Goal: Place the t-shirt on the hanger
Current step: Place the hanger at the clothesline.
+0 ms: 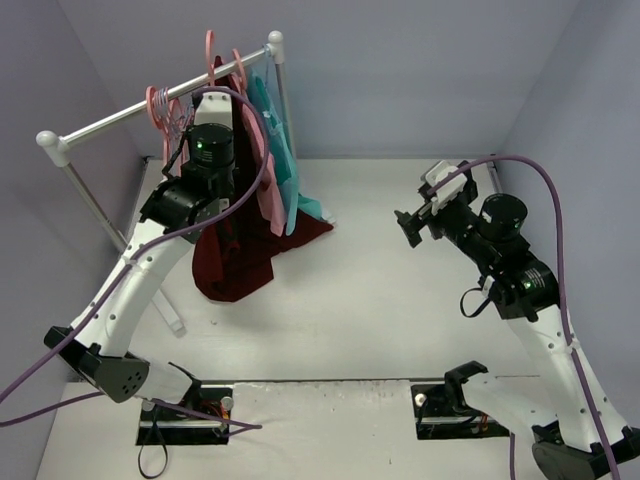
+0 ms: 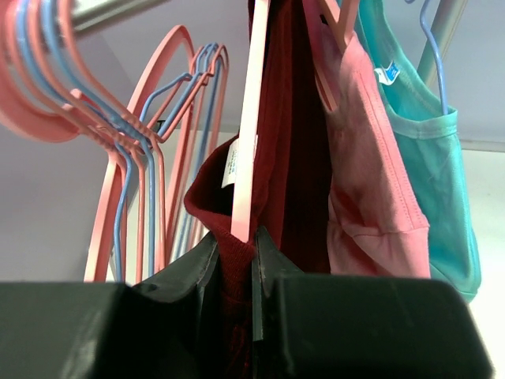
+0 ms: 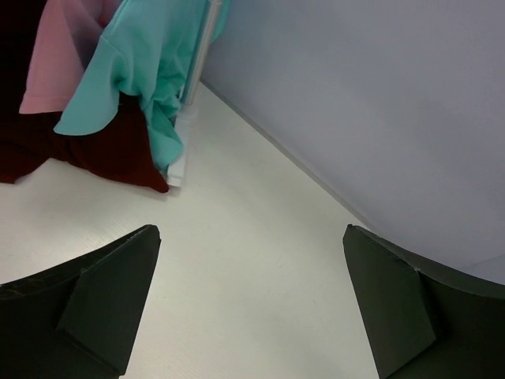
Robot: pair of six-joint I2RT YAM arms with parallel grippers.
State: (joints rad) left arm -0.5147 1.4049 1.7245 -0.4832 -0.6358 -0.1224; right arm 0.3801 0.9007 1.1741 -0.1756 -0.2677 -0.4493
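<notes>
The dark maroon t-shirt (image 2: 292,158) hangs at the rack and trails down onto the table (image 1: 235,260). A pale salmon arm of the hanger (image 2: 248,118) runs down inside its collar, beside the white label. My left gripper (image 2: 237,246) is raised to the rack and shut on a fold of the t-shirt's fabric, right where the hanger arm's tip ends. My right gripper (image 3: 251,308) stands wide open over bare table, well to the right of the shirt (image 1: 410,226), holding nothing.
A pink garment (image 2: 363,197) and a teal garment (image 2: 426,158) hang right of the t-shirt on the rail (image 1: 160,100). Several empty pink and lavender hangers (image 2: 118,158) hang to the left. The rack's upright (image 3: 197,71) stands by the back wall.
</notes>
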